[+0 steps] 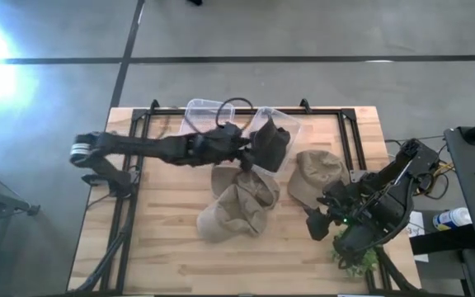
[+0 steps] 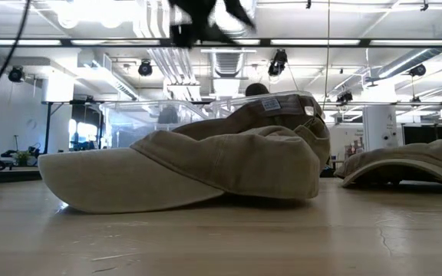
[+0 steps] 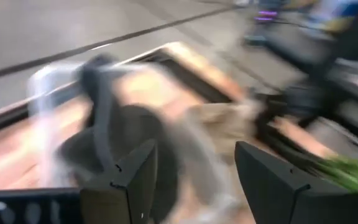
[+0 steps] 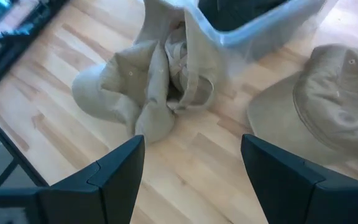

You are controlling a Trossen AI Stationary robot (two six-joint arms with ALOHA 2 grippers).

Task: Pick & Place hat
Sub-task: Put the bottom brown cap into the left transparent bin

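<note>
Wooden worktop (image 1: 163,247): left gripper (image 1: 250,153) at 12 o'clock over clear bin (image 1: 279,124), fingers spread, dark hat (image 1: 272,147) beneath. Right gripper (image 1: 318,224) idles at 4 o'clock, fingers spread. Dark hat lies inside the bin.

An open industrial lab or workshop hall.

We see a wooden table (image 1: 171,247) on a grey concrete floor (image 1: 246,29), with exposed ceiling ducts (image 2: 167,65), strip lights (image 2: 313,42), hanging spotlights (image 2: 146,69) and white columns (image 2: 378,123) in the room behind.

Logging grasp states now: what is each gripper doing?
Left gripper: open, empty, over the dark hat.
Right gripper: open, empty.
</note>
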